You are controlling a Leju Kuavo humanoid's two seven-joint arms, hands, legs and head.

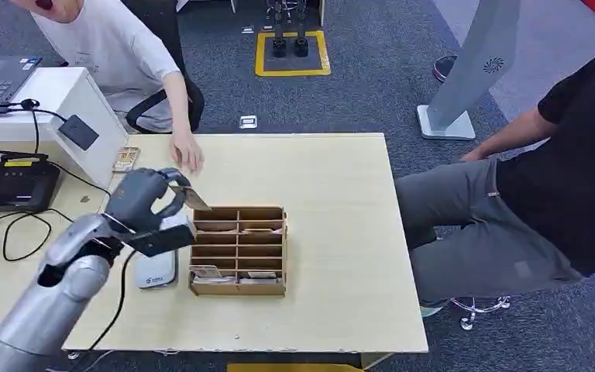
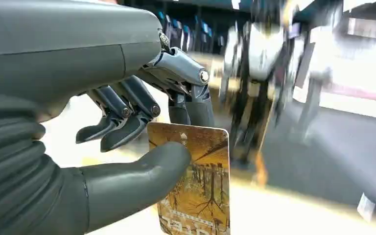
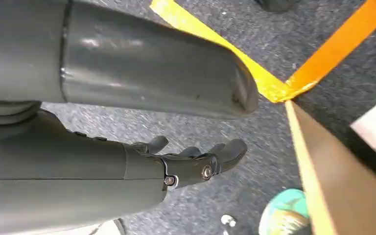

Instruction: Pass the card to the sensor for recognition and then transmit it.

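Observation:
My left hand is raised over the table's left part, just left of the wooden card box, and pinches a card between thumb and fingers. In the left wrist view the card is brown and gold with a tree picture, and the thumb presses on its face. A small white reader lies on the table below the hand. A dark sensor pad is fixed to the white box at the far left. My right hand hangs over grey carpet, fingers loosely apart, holding nothing.
A person in white sits behind the table with a hand resting on it near another card. A second person in black sits at the right. A black device and cables lie at the left edge.

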